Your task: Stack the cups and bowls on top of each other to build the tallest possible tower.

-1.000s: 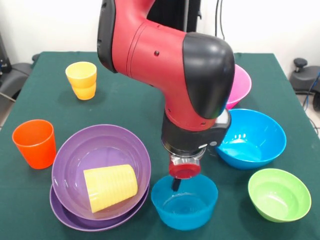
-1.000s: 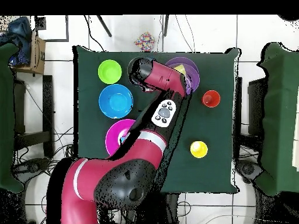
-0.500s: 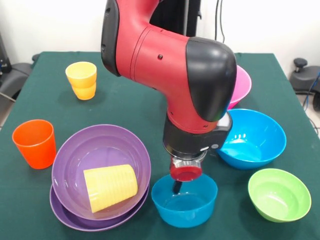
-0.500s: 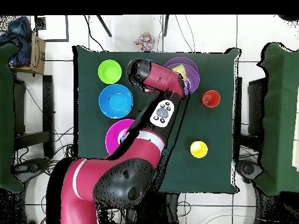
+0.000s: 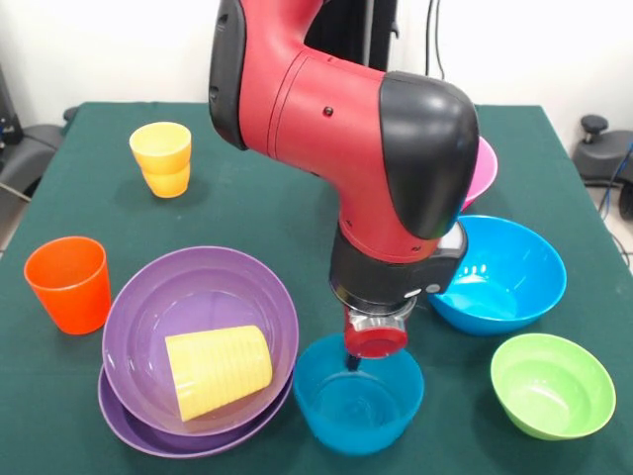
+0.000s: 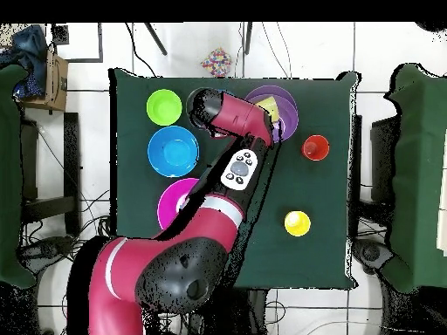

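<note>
Front view shows the small blue bowl (image 5: pixel 358 393) shifted left toward the purple bowls (image 5: pixel 198 341) and tipped since a second ago, its rim now higher under the arm. The claw (image 5: pixel 351 362) dips inside its far rim; whether it is spread or pinching the wall I cannot tell. Judging by this, a grasp is under way. The ribbed yellow cup (image 5: pixel 219 372) lies on its side in the purple bowls on the bench (image 5: pixel 257 213).
</note>
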